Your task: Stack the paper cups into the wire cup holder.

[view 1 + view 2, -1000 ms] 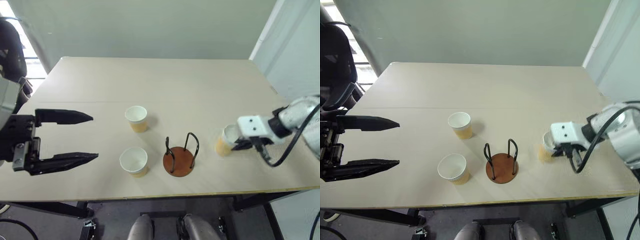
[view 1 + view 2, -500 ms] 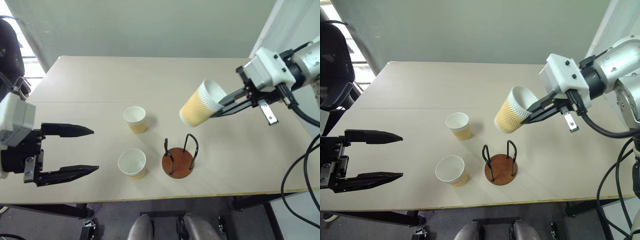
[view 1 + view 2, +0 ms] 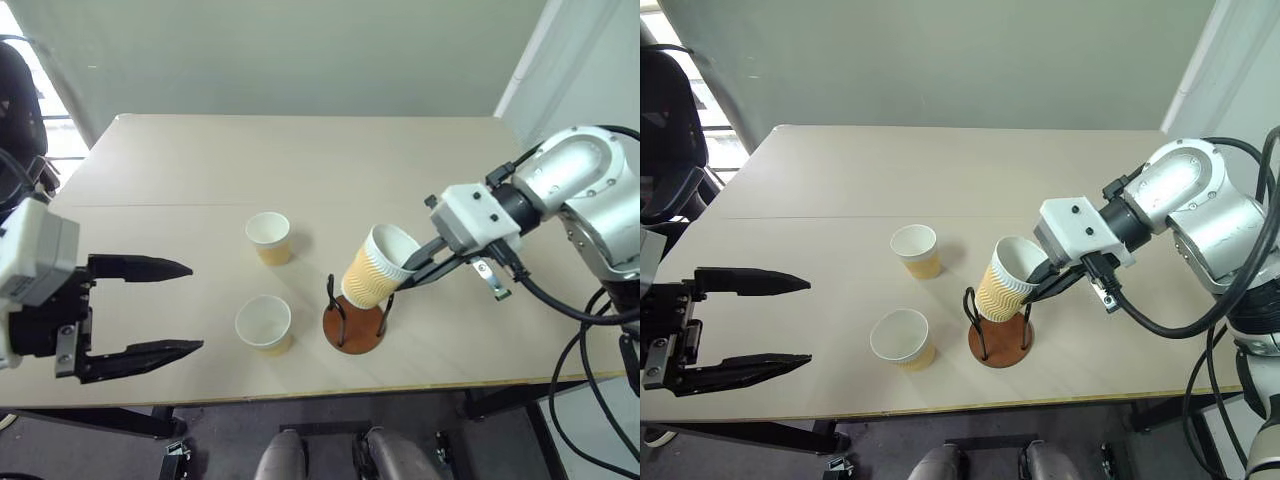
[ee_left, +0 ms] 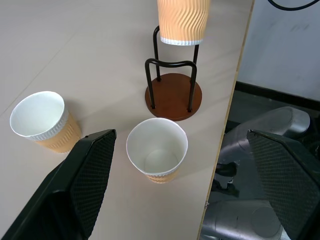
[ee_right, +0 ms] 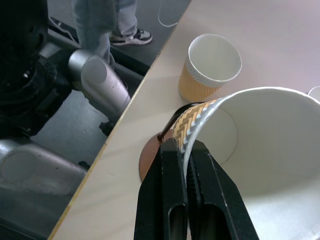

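The right gripper (image 3: 415, 274) pinches the rim of a tilted cup (image 3: 374, 267) at frame centre, one finger inside the wall and one outside. The cup hangs over the holder (image 3: 355, 318), its bottom between the tops of the two wire loops and hiding part of them; whether it touches the wire is hard to tell. Two more cups stand upright on the table (image 3: 300, 160) left of the holder, the far cup (image 3: 268, 236) above the near cup (image 3: 264, 325) in the frame. At lower left the left gripper (image 3: 170, 308) is spread wide and empty, its arm cut off by the edge.
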